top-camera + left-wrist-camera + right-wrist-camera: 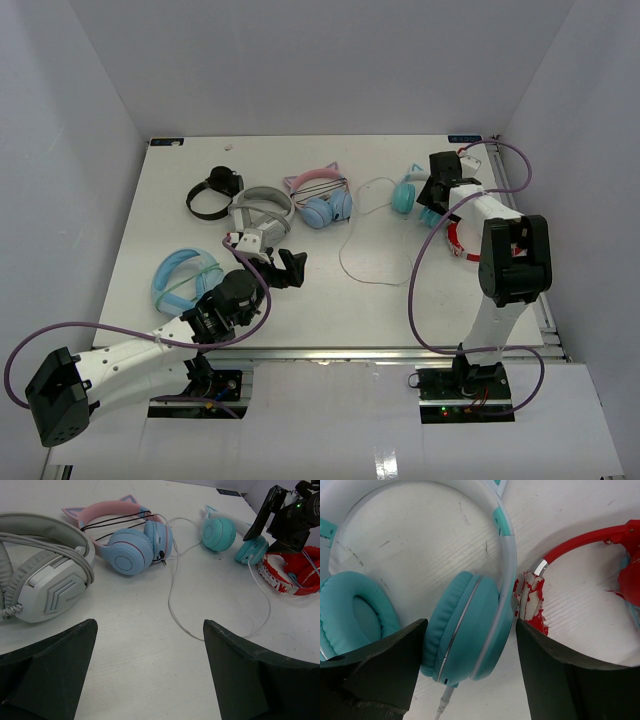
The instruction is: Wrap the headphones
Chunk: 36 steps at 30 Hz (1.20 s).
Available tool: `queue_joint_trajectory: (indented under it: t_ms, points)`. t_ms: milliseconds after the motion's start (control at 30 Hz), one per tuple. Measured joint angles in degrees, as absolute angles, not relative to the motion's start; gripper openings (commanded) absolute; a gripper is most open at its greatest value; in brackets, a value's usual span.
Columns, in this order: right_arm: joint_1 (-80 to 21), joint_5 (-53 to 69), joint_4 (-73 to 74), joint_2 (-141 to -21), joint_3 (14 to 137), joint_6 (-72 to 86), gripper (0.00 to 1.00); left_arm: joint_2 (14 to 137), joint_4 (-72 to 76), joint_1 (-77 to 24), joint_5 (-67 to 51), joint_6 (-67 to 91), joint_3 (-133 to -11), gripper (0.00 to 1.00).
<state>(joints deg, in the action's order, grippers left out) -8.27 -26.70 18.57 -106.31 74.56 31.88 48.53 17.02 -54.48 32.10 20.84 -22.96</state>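
The fingers of the right claw are matt black plastic with a faintly grainy face. Between them the teal headphones show smooth satin plastic shells, a thin silvery trim ring and soft matt cushions (leatherette, by the look). Their white band is glossy plastic, and the cable under the claw looks rubbery. Just beyond the claw's other finger, the red headphones have padding cracked and flaking to white, with a shiny metal-looking slider. The table beneath is matt white and scuffed.

Teal cat-ear headphones sit at the table's back, right of centre, white cable trailing loose
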Motion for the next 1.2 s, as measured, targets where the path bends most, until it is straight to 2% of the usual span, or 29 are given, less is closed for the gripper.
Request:
queue_joint_trajectory:
  t_ms: [133, 367, 467, 733, 800, 833, 1200]
  points:
    - [-8.27, -25.78, 18.94, -106.34, 74.56, 33.02, 0.8, 48.53, 17.01, -54.48, 32.08, 20.85, -22.96, 0.98]
    - [-8.29, -24.76, 20.65, -106.41, 74.56, 34.5, 0.77, 48.4, 16.94, -54.48, 32.1, 20.86, -22.96, 0.98]
    - [-8.32, -24.49, 20.88, -106.6, 74.58, 34.73, 0.7, 48.16, 16.93, -54.48, 32.11, 20.88, -22.96, 0.98]
    - [-8.37, -24.34, 22.25, -109.01, 77.62, 34.18, 0.38, 47.58, 16.7, -54.48, 32.14, 21.04, -22.96, 0.98]
    - [-8.37, -24.39, 22.47, -109.53, 78.4, 33.76, 0.24, 47.3, 16.71, -54.48, 32.14, 21.04, -22.96, 0.98]
    - [-8.38, -24.46, 22.6, -109.78, 78.77, 33.37, 0.08, 47.21, 16.71, -54.48, 32.14, 21.04, -22.96, 0.98]
    - [-8.43, -27.04, 23.86, -110.78, 83.99, 25.16, 0.08, 47.13, 16.75, -54.48, 32.14, 21.02, -22.96, 0.94]
